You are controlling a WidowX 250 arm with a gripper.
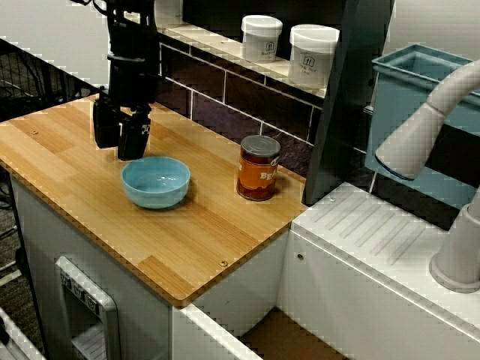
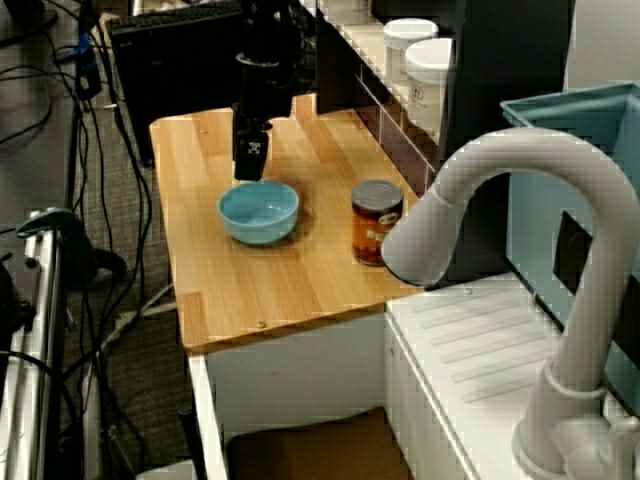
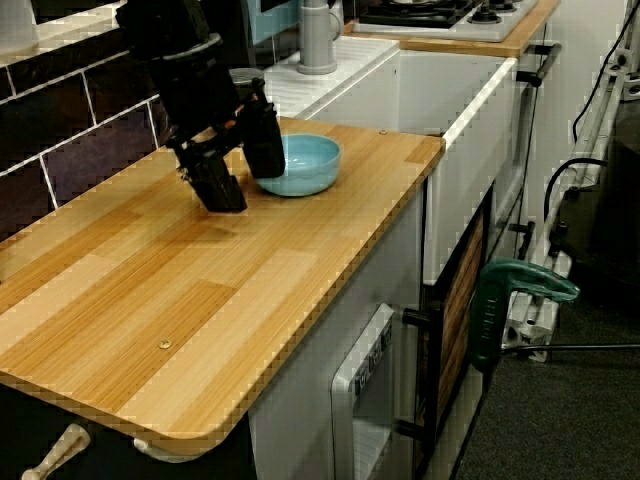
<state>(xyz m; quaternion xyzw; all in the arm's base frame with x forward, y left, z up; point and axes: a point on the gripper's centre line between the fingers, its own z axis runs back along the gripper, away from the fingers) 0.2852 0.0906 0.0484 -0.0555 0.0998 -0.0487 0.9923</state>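
The wooden counter (image 1: 187, 247) is cropped at its near end in the view along the counter, and one corner is covered by the faucet (image 2: 520, 190) in the view past the faucet. The faucet is blurred and cropped in the view facing the shelf. The black arm (image 1: 133, 52) is cut off by the top edge in all three views, so only its lower section is seen. Two white jars (image 1: 261, 37) are seen on the shelf (image 1: 217, 46); their label print cannot be read.

The blue bowl (image 1: 156, 182) is set upright near the middle of the counter, apart from the can (image 1: 258, 169). It is seen as light blue, round, shallow and glossy, with its bare inside shown. Part of its rim is hidden by one finger in the view along the counter. The can's label is too blurred to read, and its lower side is covered by the faucet in the view past the faucet.

The gripper (image 1: 118, 148) is held just beside the bowl, on the side away from the sink. Its fingers (image 3: 222, 185) are spread and nothing is gripped between them. Contact with bowl or counter cannot be told.
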